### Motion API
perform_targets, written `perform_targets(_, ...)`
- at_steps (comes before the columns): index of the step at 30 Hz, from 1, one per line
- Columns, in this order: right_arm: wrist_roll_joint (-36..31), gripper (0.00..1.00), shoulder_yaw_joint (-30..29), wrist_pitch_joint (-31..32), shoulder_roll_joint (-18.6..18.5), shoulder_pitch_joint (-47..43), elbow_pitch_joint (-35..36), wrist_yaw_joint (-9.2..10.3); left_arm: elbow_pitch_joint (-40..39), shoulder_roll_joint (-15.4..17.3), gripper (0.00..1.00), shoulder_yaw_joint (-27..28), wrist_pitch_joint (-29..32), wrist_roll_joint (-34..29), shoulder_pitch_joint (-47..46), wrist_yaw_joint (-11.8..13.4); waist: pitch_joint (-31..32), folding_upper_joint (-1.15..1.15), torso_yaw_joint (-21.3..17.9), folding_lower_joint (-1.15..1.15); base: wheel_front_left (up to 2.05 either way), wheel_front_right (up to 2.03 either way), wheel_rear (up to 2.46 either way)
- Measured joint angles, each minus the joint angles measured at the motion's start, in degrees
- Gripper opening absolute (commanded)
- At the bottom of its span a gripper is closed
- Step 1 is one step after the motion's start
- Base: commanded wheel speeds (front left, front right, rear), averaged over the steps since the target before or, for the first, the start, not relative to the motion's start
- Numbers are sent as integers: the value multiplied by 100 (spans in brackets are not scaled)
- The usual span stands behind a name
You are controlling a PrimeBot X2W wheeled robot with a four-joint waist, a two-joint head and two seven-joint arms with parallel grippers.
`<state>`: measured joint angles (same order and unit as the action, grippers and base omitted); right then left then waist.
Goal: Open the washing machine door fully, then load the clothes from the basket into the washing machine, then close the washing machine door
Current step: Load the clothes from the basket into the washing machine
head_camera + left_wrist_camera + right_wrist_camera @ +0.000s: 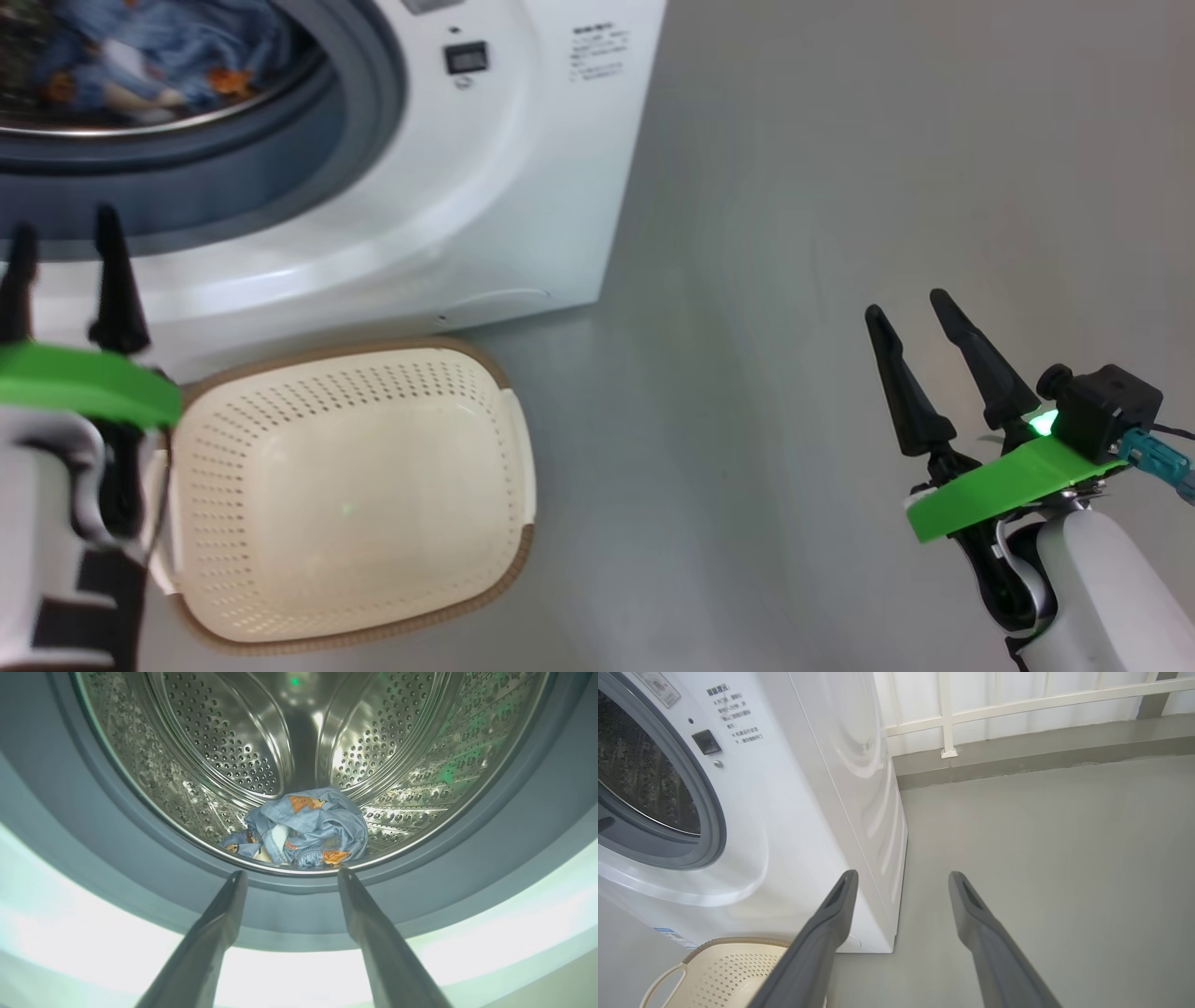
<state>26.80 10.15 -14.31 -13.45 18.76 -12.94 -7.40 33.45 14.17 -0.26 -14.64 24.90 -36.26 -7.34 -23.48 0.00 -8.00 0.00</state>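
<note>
Steel drum (224, 742): the clothes (303, 826) are seen bunched at its bottom front, just behind the gasket (93, 835).
Washing machine (523, 187): the round opening is left uncovered.
Basket (345, 485): set on the grey floor (840, 187), just in front of the machine; its bare smooth bottom is exposed.
Left gripper (292, 873): fingers spread apart, nothing clamped; pointed at the drum mouth.
Right gripper (906, 303): fingers spread apart; held over the floor, well apart from the basket.

Smooth grey floor (1064, 858), low grey kerb (1041, 751) along its far edge, white railing (945, 714) above the kerb
</note>
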Motion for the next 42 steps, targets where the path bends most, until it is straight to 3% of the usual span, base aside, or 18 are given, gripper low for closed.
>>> perform_targets(25,104,100,5,0,-296,-852,-147,0,-1371,-439,100,287,0,-300,2621,0,1332,0,606,0,0,0,0)
perform_targets(42,104,100,-12,0,-313,-958,-135,0,-1517,-515,100,413,0,-301,2829,0,1480,0,673,0,0,0,0)
